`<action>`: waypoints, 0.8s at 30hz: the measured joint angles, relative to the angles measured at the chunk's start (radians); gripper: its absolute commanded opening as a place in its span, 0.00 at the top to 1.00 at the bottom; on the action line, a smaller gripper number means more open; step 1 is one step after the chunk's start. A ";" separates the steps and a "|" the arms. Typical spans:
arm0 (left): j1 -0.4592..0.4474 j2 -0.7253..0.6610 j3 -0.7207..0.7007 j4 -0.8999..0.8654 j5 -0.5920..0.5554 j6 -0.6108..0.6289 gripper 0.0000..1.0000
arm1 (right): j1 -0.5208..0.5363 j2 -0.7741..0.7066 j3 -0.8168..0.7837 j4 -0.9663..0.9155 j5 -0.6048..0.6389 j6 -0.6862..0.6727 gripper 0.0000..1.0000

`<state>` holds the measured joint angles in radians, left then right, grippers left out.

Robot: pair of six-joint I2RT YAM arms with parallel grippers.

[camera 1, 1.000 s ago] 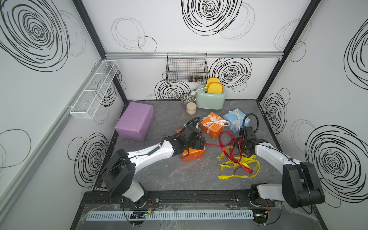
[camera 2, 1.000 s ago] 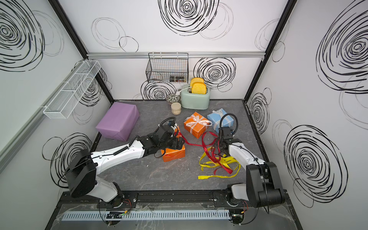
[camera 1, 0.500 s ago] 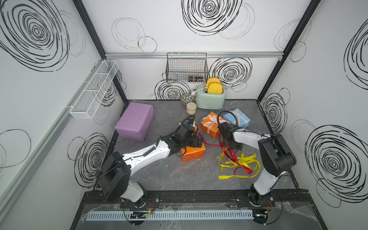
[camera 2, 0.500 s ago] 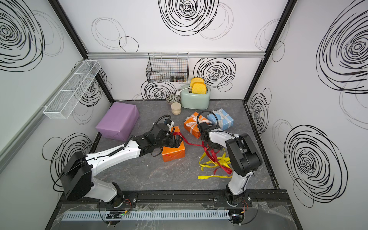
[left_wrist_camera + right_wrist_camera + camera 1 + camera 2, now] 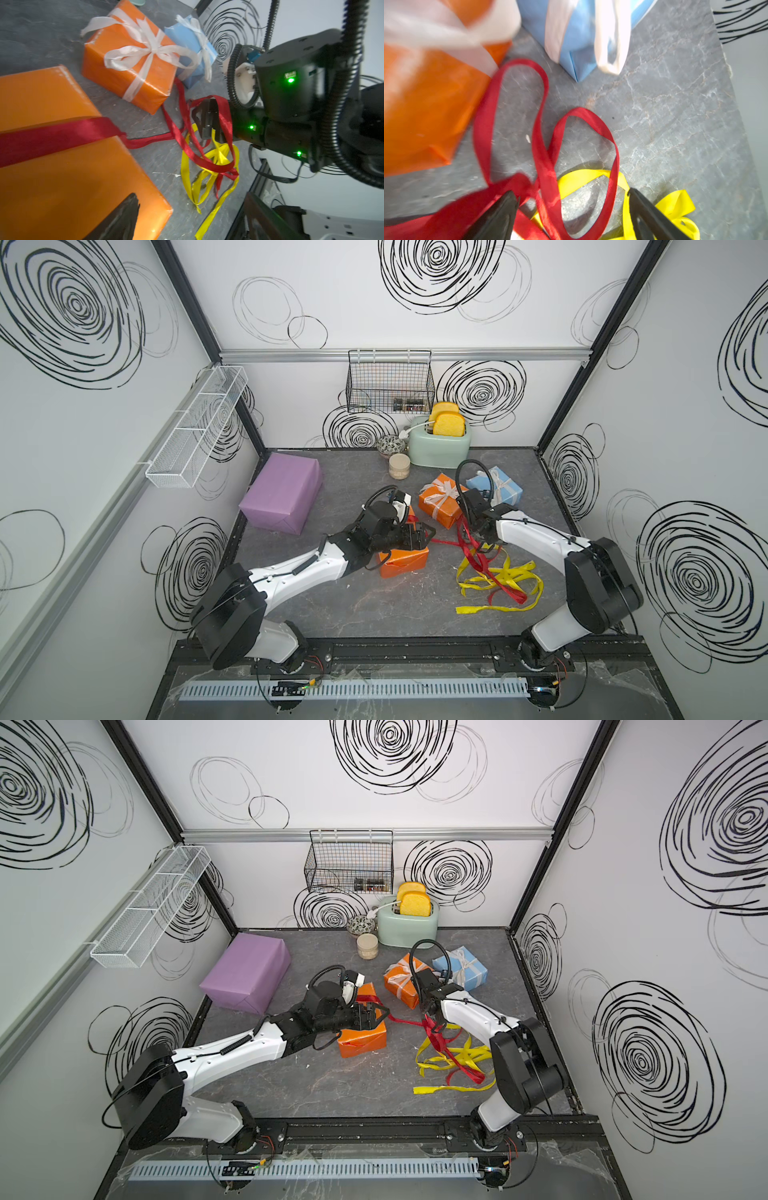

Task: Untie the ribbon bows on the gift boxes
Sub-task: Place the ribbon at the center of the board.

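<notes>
Bright, even light; right wrist view motion-blurred

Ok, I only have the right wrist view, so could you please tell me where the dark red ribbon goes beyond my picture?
Observer: The dark red ribbon crosses the top of a second orange box, beneath the left gripper.
Operator: Is that gripper clamped on it?
Observer: No, its jaws stand open over the box.
Operator: Is there any box I cannot see?
Observer: A lilac box, on the left side, with no ribbon on it.
</notes>
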<state>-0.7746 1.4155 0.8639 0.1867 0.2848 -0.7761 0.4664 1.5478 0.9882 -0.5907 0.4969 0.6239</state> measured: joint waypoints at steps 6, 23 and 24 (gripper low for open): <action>-0.112 0.088 0.068 0.110 0.014 -0.109 0.20 | -0.021 -0.017 -0.015 0.010 -0.042 -0.023 0.13; -0.190 0.402 0.281 0.135 0.000 -0.177 0.29 | -0.048 -0.116 -0.092 0.048 -0.172 -0.050 0.13; -0.190 0.406 0.293 0.125 -0.004 -0.174 0.29 | -0.048 -0.116 -0.093 0.050 -0.174 -0.050 0.13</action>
<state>-0.9642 1.8210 1.1564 0.3119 0.2810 -0.9504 0.4179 1.4322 0.8948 -0.5411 0.3225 0.5743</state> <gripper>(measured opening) 0.713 0.871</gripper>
